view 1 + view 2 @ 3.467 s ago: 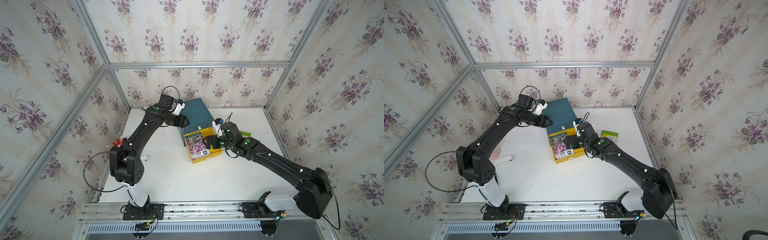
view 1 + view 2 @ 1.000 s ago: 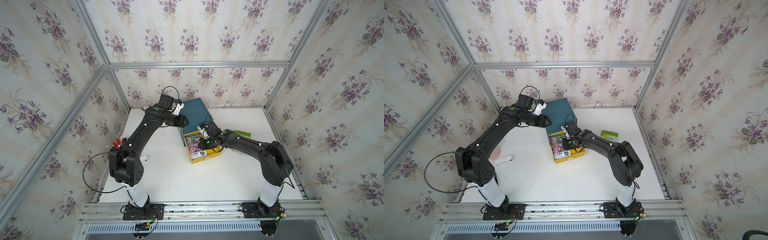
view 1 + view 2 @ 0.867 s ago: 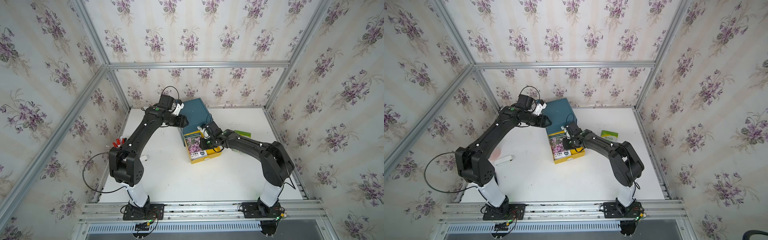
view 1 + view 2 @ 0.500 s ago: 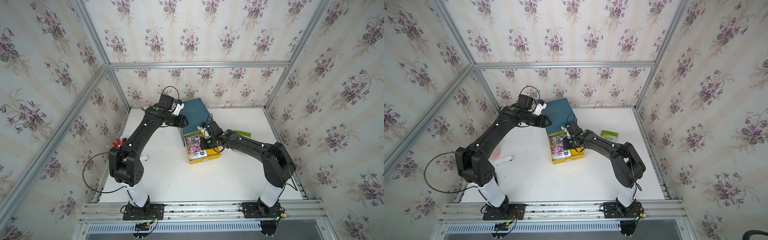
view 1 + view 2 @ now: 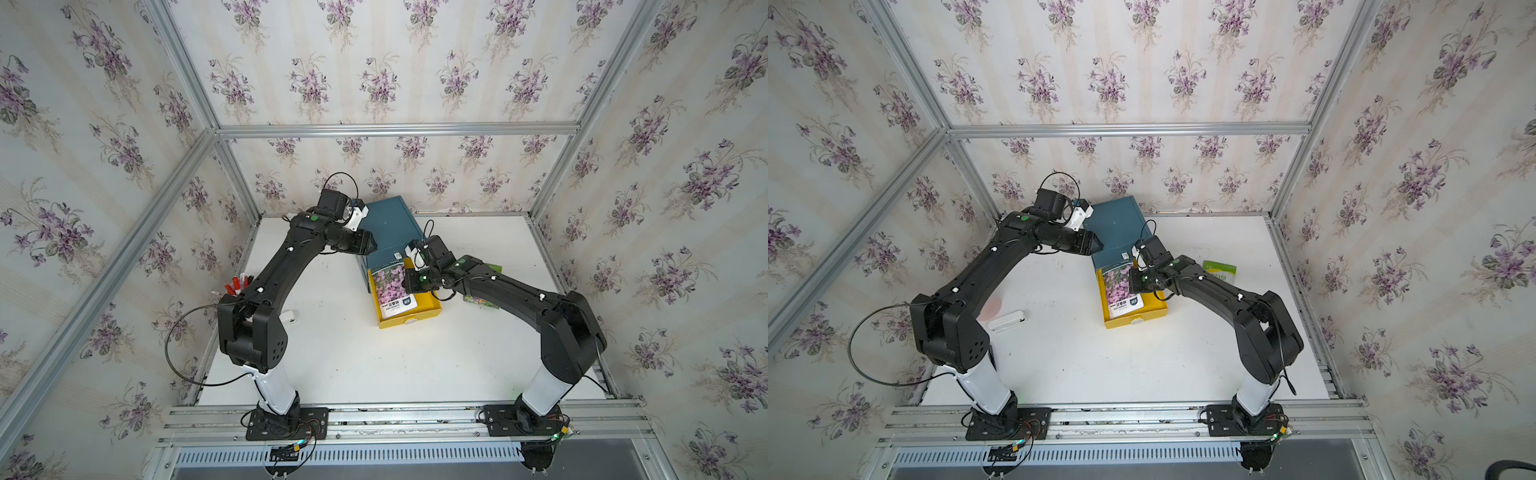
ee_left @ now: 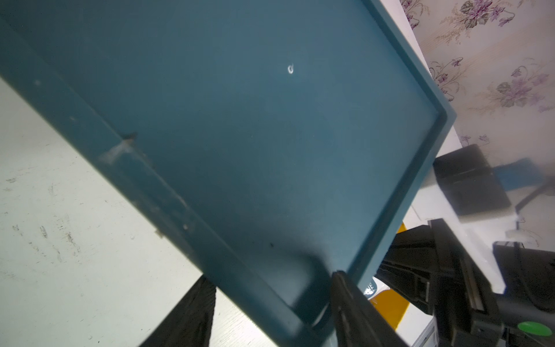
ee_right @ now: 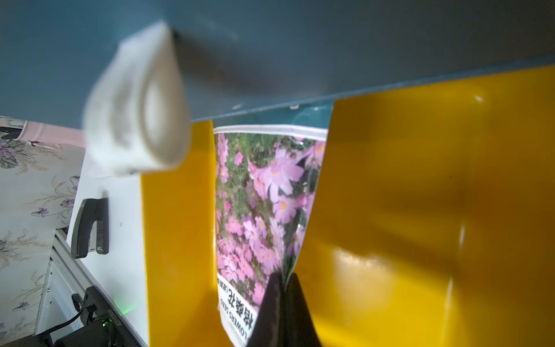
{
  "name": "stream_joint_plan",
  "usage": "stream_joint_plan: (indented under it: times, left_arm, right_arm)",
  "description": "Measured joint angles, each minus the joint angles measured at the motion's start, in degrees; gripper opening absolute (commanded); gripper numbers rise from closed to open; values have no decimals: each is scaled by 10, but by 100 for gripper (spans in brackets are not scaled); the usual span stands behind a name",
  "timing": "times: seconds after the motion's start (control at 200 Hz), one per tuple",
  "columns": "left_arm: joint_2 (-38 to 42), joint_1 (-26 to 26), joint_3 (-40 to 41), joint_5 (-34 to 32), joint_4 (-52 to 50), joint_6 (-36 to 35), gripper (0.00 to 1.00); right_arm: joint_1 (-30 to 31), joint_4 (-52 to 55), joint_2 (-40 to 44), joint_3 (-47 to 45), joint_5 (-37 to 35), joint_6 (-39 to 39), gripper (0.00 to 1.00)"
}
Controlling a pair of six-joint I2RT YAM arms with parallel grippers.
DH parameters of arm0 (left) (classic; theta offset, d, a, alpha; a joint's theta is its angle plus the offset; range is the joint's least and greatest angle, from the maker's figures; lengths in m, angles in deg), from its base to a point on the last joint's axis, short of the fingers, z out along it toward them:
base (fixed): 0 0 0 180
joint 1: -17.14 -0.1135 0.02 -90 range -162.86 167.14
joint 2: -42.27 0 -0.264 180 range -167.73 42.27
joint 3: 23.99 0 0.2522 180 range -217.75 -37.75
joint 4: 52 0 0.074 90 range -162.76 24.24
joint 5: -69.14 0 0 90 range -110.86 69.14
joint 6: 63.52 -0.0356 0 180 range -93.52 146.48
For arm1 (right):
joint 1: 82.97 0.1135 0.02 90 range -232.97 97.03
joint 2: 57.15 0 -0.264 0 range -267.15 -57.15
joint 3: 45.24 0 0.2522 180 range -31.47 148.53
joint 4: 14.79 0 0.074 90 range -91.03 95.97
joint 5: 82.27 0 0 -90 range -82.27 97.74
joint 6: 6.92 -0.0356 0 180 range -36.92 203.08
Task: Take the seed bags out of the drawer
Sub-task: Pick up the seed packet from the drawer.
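A yellow drawer [image 5: 415, 318] [image 5: 1142, 318] stands pulled out of a teal cabinet [image 5: 390, 224] [image 5: 1117, 224]. In it lies a seed bag with pink blossoms [image 5: 392, 286] [image 5: 1119, 289] [image 7: 258, 192]. My right gripper [image 5: 409, 282] [image 5: 1133, 282] [image 7: 280, 275] is shut on that bag's right edge, inside the drawer [image 7: 420, 210]. A green-and-white seed bag [image 5: 1219, 270] [image 5: 482, 300] lies on the table right of the drawer, partly behind my right arm. My left gripper [image 5: 371, 245] [image 5: 1098, 246] [image 6: 270, 276] clasps the cabinet's [image 6: 240, 120] front left corner, one finger on each side.
A white stapler [image 5: 1007, 321] [image 5: 291, 318] lies on the table by my left arm. Red-handled tools [image 5: 237, 284] stand at the left edge. A small white tab [image 5: 397, 255] sits on the cabinet's front. Floral walls close in the back and sides.
My right gripper's jaws have closed on the pink-blossom bag's edge. The left arm has stayed on the cabinet corner.
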State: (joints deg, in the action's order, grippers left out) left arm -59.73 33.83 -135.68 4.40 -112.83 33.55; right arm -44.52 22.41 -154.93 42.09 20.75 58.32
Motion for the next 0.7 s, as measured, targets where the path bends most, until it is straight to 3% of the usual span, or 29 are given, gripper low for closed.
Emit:
stream_joint_plan:
  times: [0.699]
  left_arm:
    - [0,1,-4,-8,-5,-1,64]
  right_arm:
    - [-55,81,186,-70,13,-21,0]
